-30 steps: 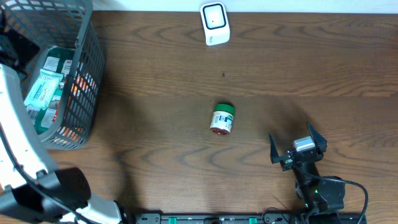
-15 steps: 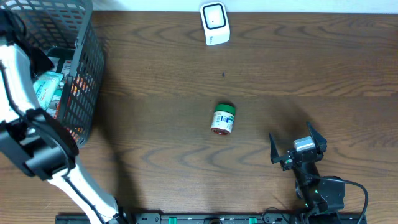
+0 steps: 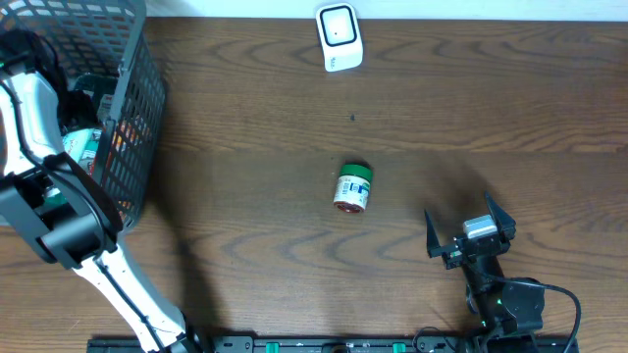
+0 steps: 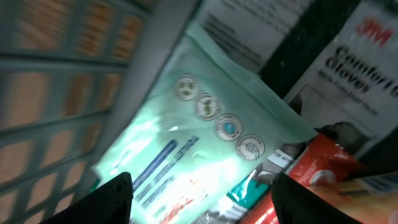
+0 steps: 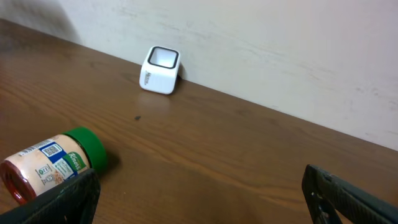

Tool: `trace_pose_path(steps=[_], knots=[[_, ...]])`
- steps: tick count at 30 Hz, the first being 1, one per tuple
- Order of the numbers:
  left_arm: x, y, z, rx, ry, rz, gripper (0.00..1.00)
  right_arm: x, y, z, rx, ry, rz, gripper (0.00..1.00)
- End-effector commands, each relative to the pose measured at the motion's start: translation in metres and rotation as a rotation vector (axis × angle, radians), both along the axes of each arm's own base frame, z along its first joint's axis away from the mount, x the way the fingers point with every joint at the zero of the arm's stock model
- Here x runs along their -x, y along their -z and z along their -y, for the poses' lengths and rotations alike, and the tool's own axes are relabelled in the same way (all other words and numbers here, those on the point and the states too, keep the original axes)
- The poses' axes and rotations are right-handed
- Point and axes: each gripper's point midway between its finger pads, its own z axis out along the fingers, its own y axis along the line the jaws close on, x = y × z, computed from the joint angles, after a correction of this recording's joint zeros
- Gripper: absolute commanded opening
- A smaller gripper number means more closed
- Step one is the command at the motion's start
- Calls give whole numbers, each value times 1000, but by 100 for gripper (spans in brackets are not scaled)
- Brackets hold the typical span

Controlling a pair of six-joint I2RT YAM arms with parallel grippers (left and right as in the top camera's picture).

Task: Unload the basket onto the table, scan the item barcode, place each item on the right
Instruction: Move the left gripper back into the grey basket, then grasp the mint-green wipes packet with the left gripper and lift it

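**Left claw.** The left claw (image 4: 205, 200) is lowered inside the wire basket (image 3: 135, 118). Its two fingers (image 4: 115, 198) stand apart. A pale green pouch (image 4: 199, 140) lies directly below and ahead of the claw, spanning the gap between the fingers. Whether either finger touches the pouch cannot be told. A white pack printed "Comfort Gloves" (image 4: 367, 68) lies ahead and to the right of the claw. A red-orange item (image 4: 323, 165) sits just beside the right finger. The basket wall rises to the left of the claw.

**Right claw.** The right claw (image 3: 459, 210) rests low over the desk (image 3: 245, 147), jaws spread wide, with nothing between them.

**Task items.** The jar (image 3: 350, 187) lies on its side on the desk, ahead and to the left of the right claw and apart from it. Its green lid points away from the claw, and the label with a small printed code panel faces upward. The white scanner (image 3: 339, 37) stands well beyond the jar, near the far desk edge against the wall. Jar and scanner are well apart. Both lie far to the right of the left claw, outside the basket.
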Motion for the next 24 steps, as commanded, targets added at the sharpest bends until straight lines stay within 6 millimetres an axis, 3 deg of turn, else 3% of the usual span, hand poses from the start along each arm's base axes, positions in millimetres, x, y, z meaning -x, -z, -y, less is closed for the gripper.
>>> trace_pose_path(steps=[1, 5, 10, 17, 19, 22, 24], knots=[[3, 24, 1, 32, 76, -59, 72, 1, 1, -3, -12, -9, -4, 99], [10, 38, 4, 47, 125, -109, 72, 1, 1, -3, -12, -9, -4, 99], [9, 39, 4, 42, 130, -107, 71, 1, 1, -3, -12, -9, -4, 99], [12, 50, 4, 47, 117, -111, 56, 1, 1, -3, -12, -9, -4, 99], [13, 52, 5, 49, 117, -113, 47, 1, 1, -3, -12, -9, -4, 99], [12, 51, 4, 45, 117, -107, 7, 1, 1, -3, -12, -9, -4, 99], [9, 47, 3, 41, 93, -89, 8, 1, 1, -3, -12, -9, -4, 99]])
